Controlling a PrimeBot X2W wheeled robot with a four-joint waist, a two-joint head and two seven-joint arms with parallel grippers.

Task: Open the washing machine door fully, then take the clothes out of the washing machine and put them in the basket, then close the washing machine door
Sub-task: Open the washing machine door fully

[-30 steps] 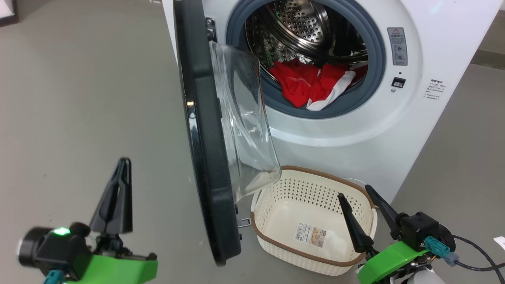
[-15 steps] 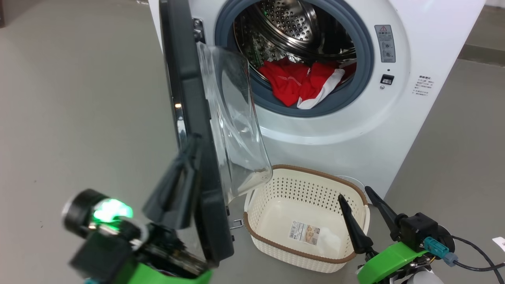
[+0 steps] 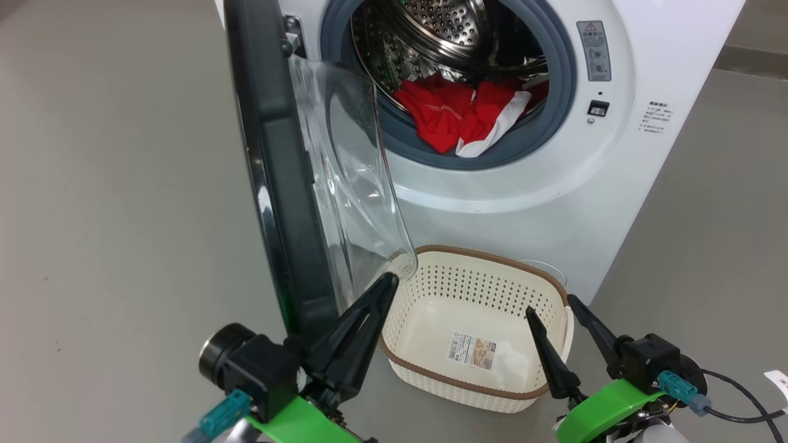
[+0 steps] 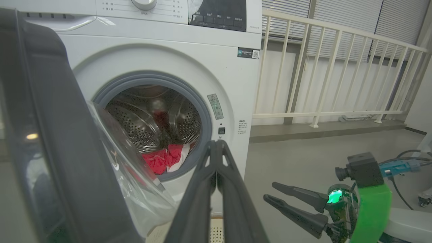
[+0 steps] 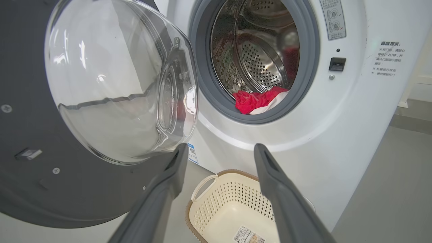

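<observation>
The washing machine (image 3: 554,184) stands with its drum exposed. The washing machine door (image 3: 277,184) hangs out toward me, seen nearly edge-on, black rim left, glass bowl (image 3: 345,172) right. The clothes (image 3: 455,114), red with a white panel, lie at the drum's front lip. Below sits the basket (image 3: 492,255), with nothing but a sticker inside. My left gripper (image 3: 389,280) is shut, its tip by the bowl's lower edge on the door's inner side. Beyond those shut fingers (image 4: 216,143) are the clothes (image 4: 162,158). My right gripper (image 3: 550,304) is open over the basket's right end, holding nothing.
Grey floor (image 3: 111,184) spreads wide to the left of the door. A white railing (image 4: 320,67) runs to the right of the machine. A dark cable (image 3: 739,418) trails from my right wrist.
My left gripper has swung right, from the door's outer side past its lower edge to its inner side. The head view has shifted a little. The right gripper has held still.
</observation>
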